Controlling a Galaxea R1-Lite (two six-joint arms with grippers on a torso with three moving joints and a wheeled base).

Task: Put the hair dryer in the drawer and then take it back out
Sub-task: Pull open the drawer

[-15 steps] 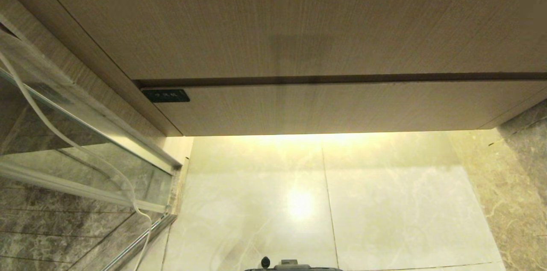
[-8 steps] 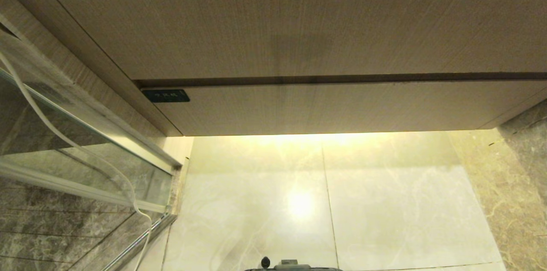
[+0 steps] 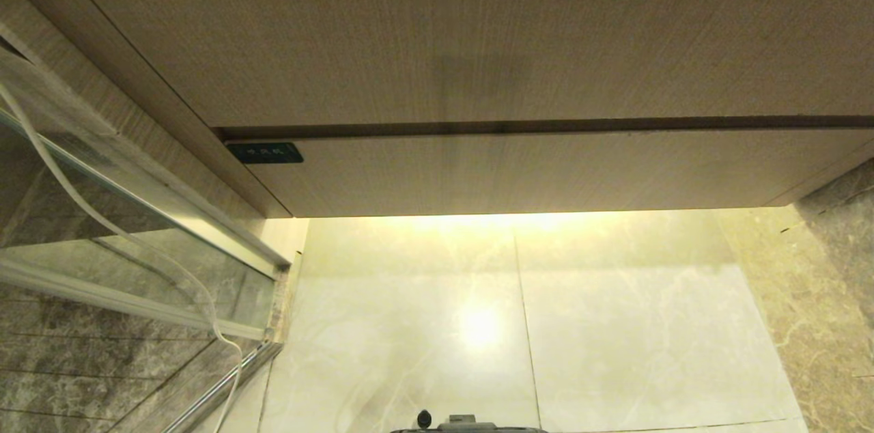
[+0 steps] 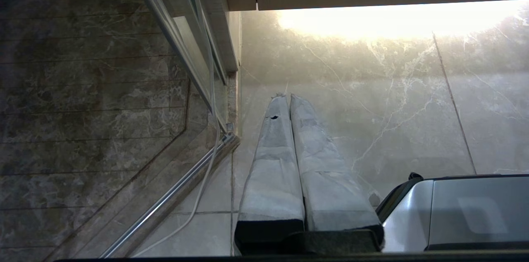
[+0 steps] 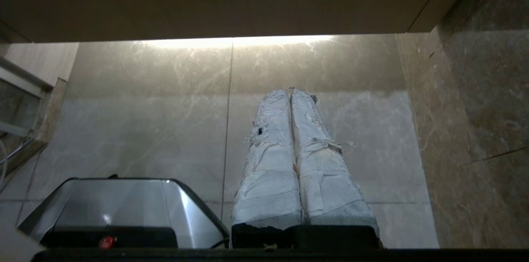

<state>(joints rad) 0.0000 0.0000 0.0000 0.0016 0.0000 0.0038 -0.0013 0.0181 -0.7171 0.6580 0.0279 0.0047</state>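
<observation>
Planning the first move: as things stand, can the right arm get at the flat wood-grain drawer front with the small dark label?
Probably yes: the handle-less wood-grain drawer front is shut, and only pale marble floor shows between it and the right tool, whose padded fingers are shut and empty.

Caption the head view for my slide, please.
Closed drawer with dark label, above lit marble floor; no grippers visible.

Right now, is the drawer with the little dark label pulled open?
No, the drawer is shut, its flat front flush under the taller panel, with only a thin dark gap between them.
</observation>
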